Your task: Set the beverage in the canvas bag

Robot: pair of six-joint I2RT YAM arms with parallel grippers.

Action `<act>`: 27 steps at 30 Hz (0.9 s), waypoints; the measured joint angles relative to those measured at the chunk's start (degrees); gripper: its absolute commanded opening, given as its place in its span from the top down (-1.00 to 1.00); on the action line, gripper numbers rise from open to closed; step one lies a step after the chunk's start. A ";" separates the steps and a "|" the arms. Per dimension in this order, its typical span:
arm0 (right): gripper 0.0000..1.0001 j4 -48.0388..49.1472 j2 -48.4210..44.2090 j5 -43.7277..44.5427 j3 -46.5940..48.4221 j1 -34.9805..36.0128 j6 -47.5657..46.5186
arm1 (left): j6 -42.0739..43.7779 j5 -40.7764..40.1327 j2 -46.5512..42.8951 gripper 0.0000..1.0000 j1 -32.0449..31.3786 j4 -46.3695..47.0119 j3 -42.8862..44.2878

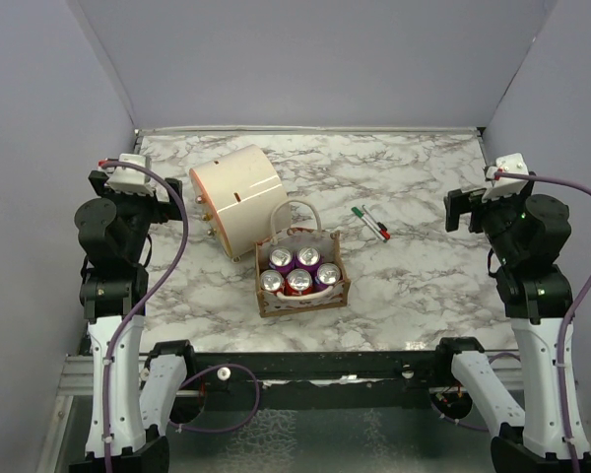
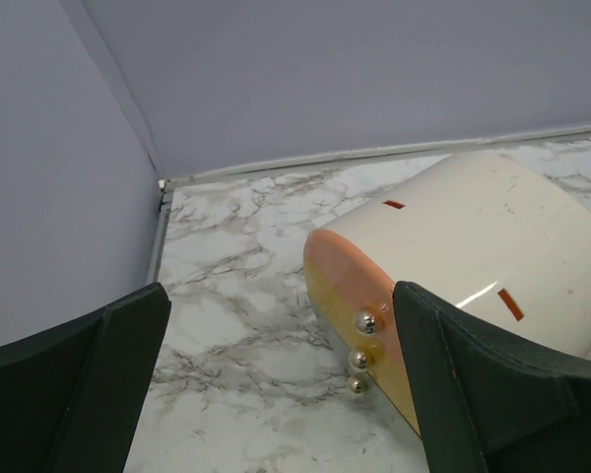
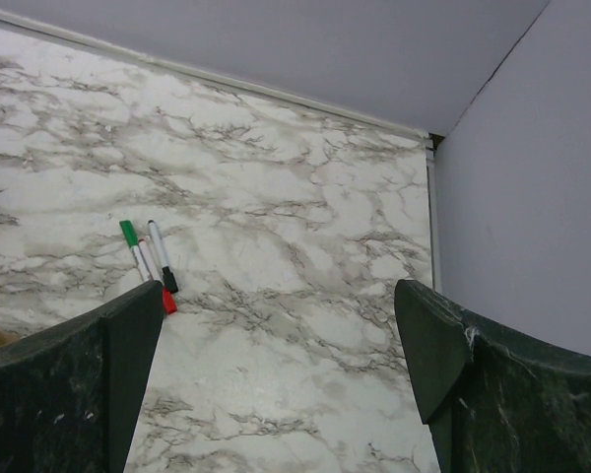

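Cans [image 1: 297, 280] fill the bag [image 1: 305, 300], middle of the tabletop [image 1: 424, 286]; left tool [image 2: 281, 288] and right tool [image 3: 278, 286] sit released (both empty). Placing looks done; no grasp needed.

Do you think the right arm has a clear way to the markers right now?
Probably yes: the markers lie on the table ahead of the open right claw, with nothing between them.

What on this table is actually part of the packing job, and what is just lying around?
Part of the job:
- canvas bag
- drink cans, five of them, already standing inside the bag

Just lying about:
- cream cylinder, on its side behind the bag
- marker pens, to the right of the bag
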 measured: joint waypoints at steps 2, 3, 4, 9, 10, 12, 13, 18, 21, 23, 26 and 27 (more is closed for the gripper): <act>-0.99 -0.04 0.02 -0.72 0.02 -0.28 -0.09 | 0.07 -0.39 0.24 -0.99 0.17 -0.57 0.04; -0.99 -0.22 0.13 -1.14 0.09 -0.50 -0.15 | 0.09 -0.57 0.44 -0.99 0.22 -0.96 0.07; -0.99 -0.35 0.20 -1.33 0.15 -0.66 -0.15 | 0.13 -0.76 0.61 -0.99 0.26 -1.44 0.09; -0.99 -0.85 0.81 -2.36 1.27 -1.40 -0.15 | 0.52 -0.85 0.61 -0.99 0.26 -3.37 0.09; -0.99 -0.87 0.92 -2.38 1.57 -1.51 -0.15 | 0.55 -0.85 0.61 -0.99 0.26 -3.48 0.09; -0.99 -1.22 0.92 -2.40 2.14 -1.57 -0.15 | 0.57 -0.83 0.61 -0.99 0.26 -3.89 0.09; -0.99 -1.38 0.92 -2.43 2.45 -1.68 -0.13 | 0.55 -0.83 0.63 -0.99 0.26 -4.15 0.09; -0.99 -1.68 0.76 -2.60 2.67 -1.81 -0.13 | 0.55 -0.79 0.74 -0.99 0.26 -4.63 0.09; -0.99 -1.86 0.81 -2.60 2.67 -1.81 -0.13 | 0.55 -0.81 1.01 -0.99 0.28 -4.81 0.09; -0.99 -1.95 0.81 -2.62 2.64 -1.81 -0.13 | 0.57 -0.81 1.27 -0.99 0.31 -5.05 0.09; -0.99 -1.95 0.81 -2.62 2.58 -1.81 -0.13 | 0.59 -0.81 1.36 -0.99 0.31 -5.53 0.09; -0.99 -1.97 0.81 -2.62 2.54 -1.81 -0.13 | 0.61 -0.81 1.33 -0.99 0.31 -5.53 0.09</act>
